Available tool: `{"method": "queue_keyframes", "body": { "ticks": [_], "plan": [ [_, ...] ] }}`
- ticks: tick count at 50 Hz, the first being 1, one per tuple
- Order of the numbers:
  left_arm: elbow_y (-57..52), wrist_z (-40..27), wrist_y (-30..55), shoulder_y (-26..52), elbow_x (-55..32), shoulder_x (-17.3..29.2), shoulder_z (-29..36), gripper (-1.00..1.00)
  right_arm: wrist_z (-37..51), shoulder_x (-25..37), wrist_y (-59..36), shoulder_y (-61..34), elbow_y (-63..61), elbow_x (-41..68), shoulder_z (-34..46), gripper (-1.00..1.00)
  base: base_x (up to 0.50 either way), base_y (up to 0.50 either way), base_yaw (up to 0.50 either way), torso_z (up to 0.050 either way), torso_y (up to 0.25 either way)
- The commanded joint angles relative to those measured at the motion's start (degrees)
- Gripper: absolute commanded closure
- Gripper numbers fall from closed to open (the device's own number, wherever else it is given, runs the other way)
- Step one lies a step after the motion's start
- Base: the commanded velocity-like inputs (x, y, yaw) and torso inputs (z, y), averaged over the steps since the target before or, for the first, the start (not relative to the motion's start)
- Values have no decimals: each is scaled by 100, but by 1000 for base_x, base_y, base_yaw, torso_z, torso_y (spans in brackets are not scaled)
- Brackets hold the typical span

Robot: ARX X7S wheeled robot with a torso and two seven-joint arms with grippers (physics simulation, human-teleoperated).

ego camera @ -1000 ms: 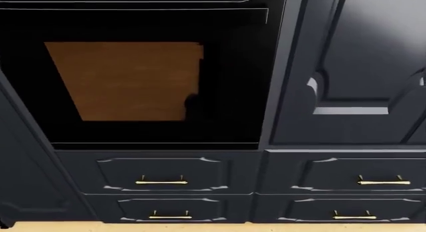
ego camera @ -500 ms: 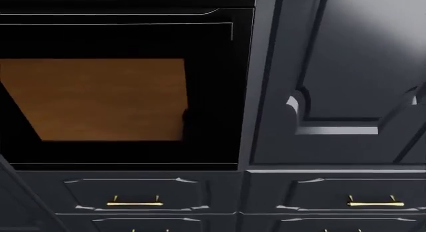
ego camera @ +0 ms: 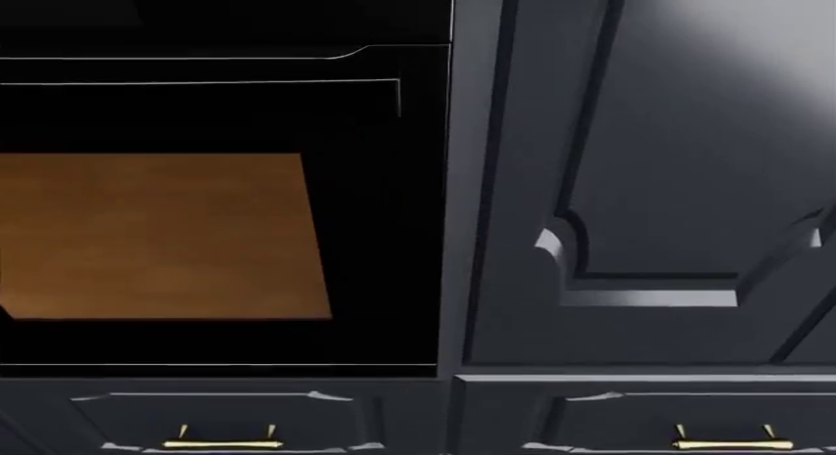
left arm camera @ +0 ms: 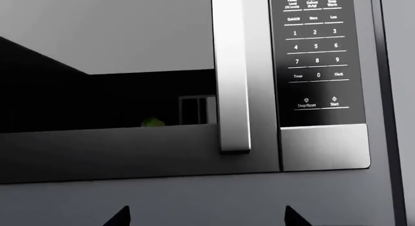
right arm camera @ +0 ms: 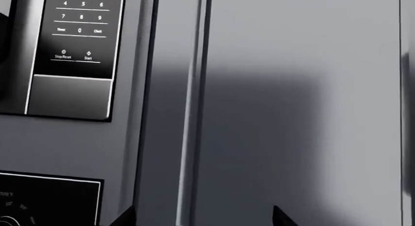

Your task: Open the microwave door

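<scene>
The microwave (left arm camera: 194,80) is seen shut in the left wrist view, w/ handle (left arm camera: 232,75) beside keypad (left arm camera: 316,51). The left gripper (left arm camera: 204,217) is spread apart, aimed below the handle, prob. for approach. The right gripper (right arm camera: 202,215), also apart, faces a cabinet (right arm camera: 304,109).

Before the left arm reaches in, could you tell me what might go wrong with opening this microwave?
1. The keypad sits right beside the door handle; a reach drifting that way could press Start instead of catching the handle.
2. The head camera shows only the oven window and cabinets, not the microwave, so the approach depends on the wrist views.
3. The handle looks smooth and slim; a shallow grip may slip when pulling.
</scene>
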State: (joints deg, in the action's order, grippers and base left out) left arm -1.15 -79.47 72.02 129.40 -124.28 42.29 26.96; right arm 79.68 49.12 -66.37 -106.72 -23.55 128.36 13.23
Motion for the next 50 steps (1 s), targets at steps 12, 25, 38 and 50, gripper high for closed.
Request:
{"method": "queue_keyframes", "body": {
  "ticks": [12, 25, 38, 50],
  "plan": [
    [1339, 4057, 1731, 559, 6756, -2558, -2253, -100, -61, 200, 296, 482, -343, 13, -137, -100, 0, 0, 0, 0, 0],
    [3875, 7961, -502, 559, 12438, -4042, -2689, -100, -553, 11, 126, 883, -289, -622, -236, -100, 0, 0, 0, 0, 0],
    [6646, 7756, -2458, 559, 12509, -4222, -2520, -100, -868, 2, 19, 1173, -287, -977, -295, -100, 0, 0, 0, 0, 0],
    [7353, 7367, -3107, 559, 10549, -4228, -710, -100, -983, 160, 116, 1500, -450, -1016, -512, -100, 0, 0, 0, 0, 0]
  ]
}}
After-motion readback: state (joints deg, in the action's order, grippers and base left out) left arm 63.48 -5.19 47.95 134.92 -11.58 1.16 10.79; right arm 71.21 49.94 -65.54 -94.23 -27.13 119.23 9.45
